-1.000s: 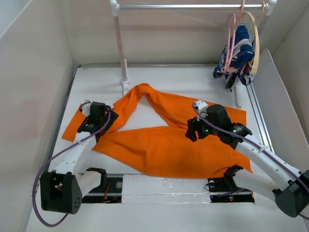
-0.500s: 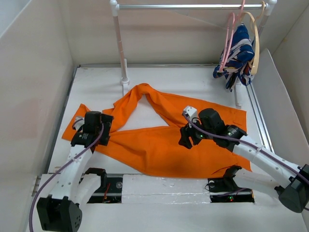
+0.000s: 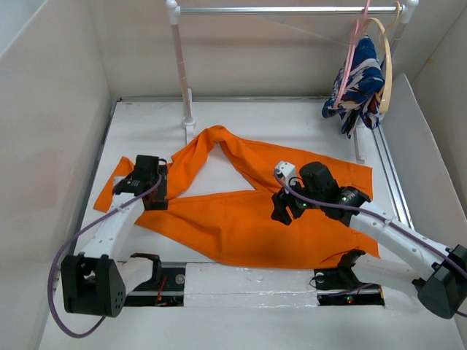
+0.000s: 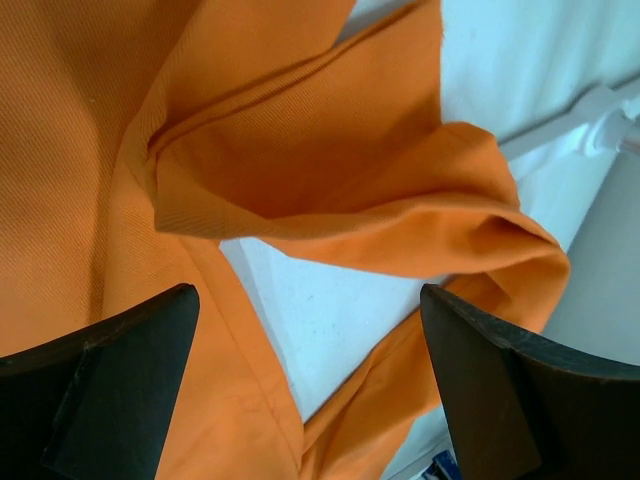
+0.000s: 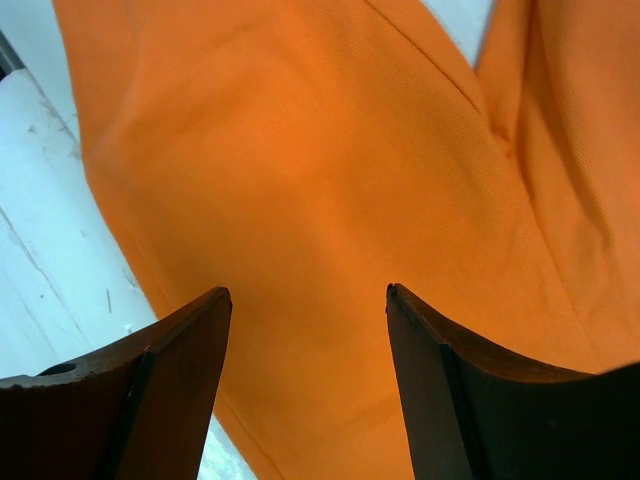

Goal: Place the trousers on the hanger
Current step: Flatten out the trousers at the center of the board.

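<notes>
The orange trousers (image 3: 241, 215) lie spread and crumpled on the white table, legs running to the back and right. My left gripper (image 3: 149, 191) is open over their left end, and the left wrist view shows its jaws wide apart (image 4: 305, 295) above a cloth fold (image 4: 300, 170) and a patch of bare table. My right gripper (image 3: 284, 208) is open low over the middle of the trousers, and the right wrist view shows it empty (image 5: 308, 290) above flat cloth (image 5: 320, 150). The pink hanger (image 3: 349, 62) hangs on the rail at the back right.
A tan hanger (image 3: 385, 65) carrying a blue-and-white patterned garment (image 3: 361, 84) hangs beside the pink one. The metal rail (image 3: 292, 10) rests on a white post (image 3: 181, 65) at the back. Walls enclose the table (image 3: 277, 117) on three sides.
My right gripper has moved left and nearer over the trousers. My left gripper dipped toward the near left, then came back forward over the left end. Both stay open.
</notes>
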